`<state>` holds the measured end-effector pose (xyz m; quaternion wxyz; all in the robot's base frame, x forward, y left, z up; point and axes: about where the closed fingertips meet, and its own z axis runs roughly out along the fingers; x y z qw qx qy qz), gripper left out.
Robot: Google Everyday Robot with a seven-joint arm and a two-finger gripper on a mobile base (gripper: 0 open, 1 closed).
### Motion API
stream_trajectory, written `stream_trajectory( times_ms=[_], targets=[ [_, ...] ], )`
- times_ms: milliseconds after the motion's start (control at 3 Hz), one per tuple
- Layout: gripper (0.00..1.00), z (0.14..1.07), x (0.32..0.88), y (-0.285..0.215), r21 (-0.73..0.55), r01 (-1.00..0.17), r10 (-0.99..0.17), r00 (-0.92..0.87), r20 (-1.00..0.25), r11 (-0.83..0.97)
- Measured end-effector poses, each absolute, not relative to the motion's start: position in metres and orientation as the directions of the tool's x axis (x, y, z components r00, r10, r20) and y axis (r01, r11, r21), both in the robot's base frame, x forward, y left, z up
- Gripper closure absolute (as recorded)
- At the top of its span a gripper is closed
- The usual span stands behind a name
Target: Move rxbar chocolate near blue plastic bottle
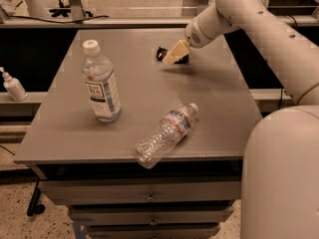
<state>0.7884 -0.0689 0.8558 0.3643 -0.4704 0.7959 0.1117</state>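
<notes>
The rxbar chocolate [160, 53] is a small black wrapper at the far middle of the grey table [139, 88]; only its two ends show from behind the gripper. My gripper [174, 54], with pale tan fingers, is down right at the bar and covers most of it. The blue plastic bottle [101, 85], with a white cap and a blue-and-white label, stands upright on the left part of the table, well away from the bar and the gripper.
A thinner ribbed clear bottle [166, 134] lies on its side near the table's front edge, its base past the rim. Drawers sit under the tabletop. A small white dispenser bottle [13, 85] stands on a ledge at the left. My arm spans the right side.
</notes>
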Motion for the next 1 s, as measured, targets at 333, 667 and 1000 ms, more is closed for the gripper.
stream_trajectory(
  times_ms=[333,667,1000],
  targets=[
    [0.39,0.851,0.795,-0.074,-0.149,-0.823,-0.660,-0.318,-0.681,0.549],
    [0.64,0.862,0.792,-0.074,-0.132,-0.830,-0.666,-0.328,-0.670,0.541],
    [0.86,0.867,0.776,-0.076,-0.105,-0.850,-0.683,-0.334,-0.649,0.516]
  ],
)
